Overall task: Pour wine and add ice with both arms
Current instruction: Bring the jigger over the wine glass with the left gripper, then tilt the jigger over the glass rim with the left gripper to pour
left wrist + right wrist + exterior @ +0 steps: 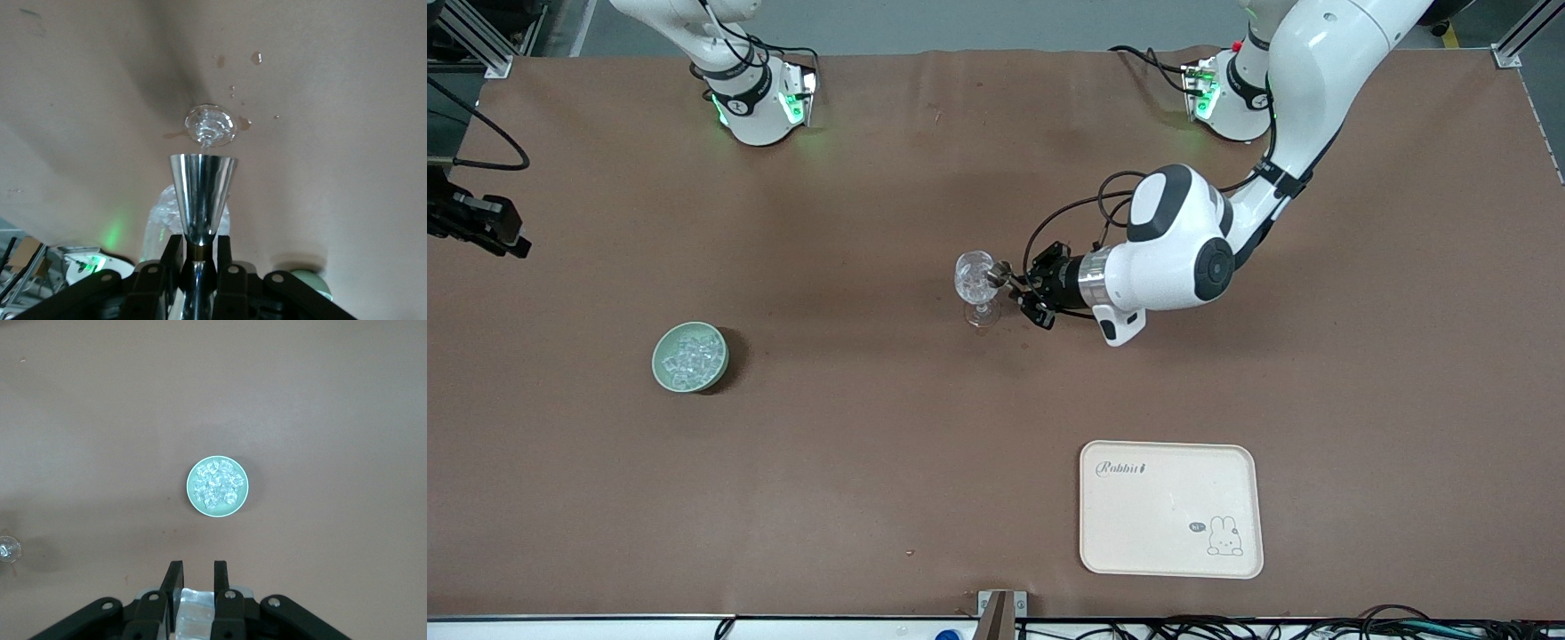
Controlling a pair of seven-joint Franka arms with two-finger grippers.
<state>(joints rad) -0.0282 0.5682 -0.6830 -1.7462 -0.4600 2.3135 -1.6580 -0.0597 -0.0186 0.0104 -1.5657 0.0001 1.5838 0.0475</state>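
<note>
My left gripper (1012, 286) (199, 241) is shut on the stem of a shiny metal measuring cup (997, 274) (202, 190). The cup is held tilted in the air with its mouth at the rim of the clear patterned stemmed glass (976, 277) (211, 125) in the table's middle. The ice (691, 356) (217, 487) lies as several clear cubes in the pale green bowl (660, 357) (190, 487) toward the right arm's end. My right gripper (197, 568) hangs high over that bowl, and a whitish glassy cube (197, 607) is clamped between its fingers.
A cream tray (1170, 533) with a rabbit drawing lies nearer the front camera, toward the left arm's end. Small wet spots (257, 58) dot the brown table by the glass's foot. The two arm bases (756, 98) (1232, 98) stand along the table's edge farthest from the camera.
</note>
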